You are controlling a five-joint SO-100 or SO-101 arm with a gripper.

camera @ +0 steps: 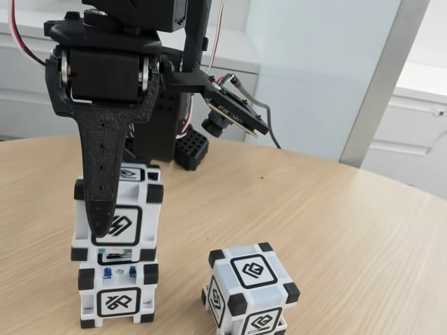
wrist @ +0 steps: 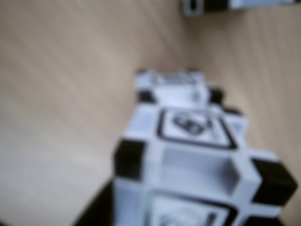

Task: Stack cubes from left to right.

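Note:
At the left of the fixed view two cubes are one above the other. The upper cube is held just above the lower cube, shifted slightly to the left. My gripper comes down from above and is shut on the upper cube. Its black front finger lies across the near face, and the other finger is hidden behind the cube. A third cube stands alone on the table to the right. In the blurred wrist view the held cube looms close, with the lower cube beyond it and the third cube at the top edge.
The wooden table curves away at the right and has open surface there. Behind the two left cubes stands the arm's black base with a perforated block. The wrist camera juts out to the right of the arm.

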